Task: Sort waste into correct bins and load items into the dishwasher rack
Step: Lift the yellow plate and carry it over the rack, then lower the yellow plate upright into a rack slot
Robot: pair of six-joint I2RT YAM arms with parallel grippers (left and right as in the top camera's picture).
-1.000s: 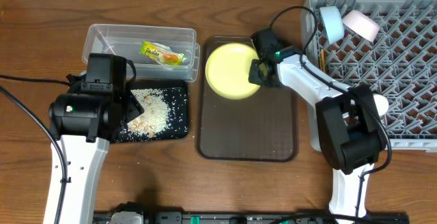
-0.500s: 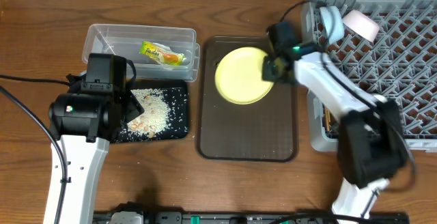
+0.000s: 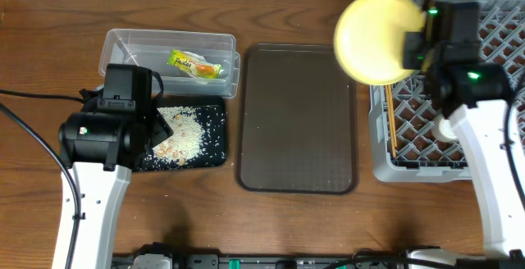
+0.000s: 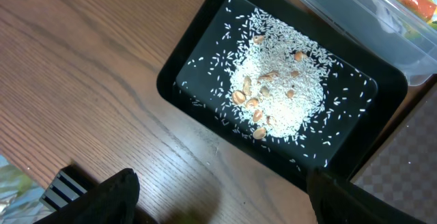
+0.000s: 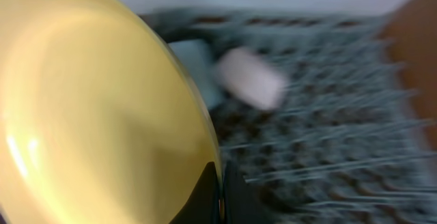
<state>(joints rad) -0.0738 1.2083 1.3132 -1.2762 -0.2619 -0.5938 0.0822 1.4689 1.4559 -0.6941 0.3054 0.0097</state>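
Observation:
My right gripper is shut on the rim of the round yellow plate, which it holds on edge in the air over the far-left corner of the grey dishwasher rack. In the right wrist view the plate fills the left half. Behind it, a light blue bowl and a white cup lie blurred in the rack. Chopsticks lie along the rack's left side. My left gripper is open over the left edge of the black tray, which holds the rice scraps.
The clear tub at the back left holds the green-and-yellow wrapper. The black tray sits just in front of it. A large brown serving tray lies between the bins and the rack.
My right gripper has lifted the yellow plate off the brown serving tray and carried it right and up to the rack's corner. The left arm has not moved.

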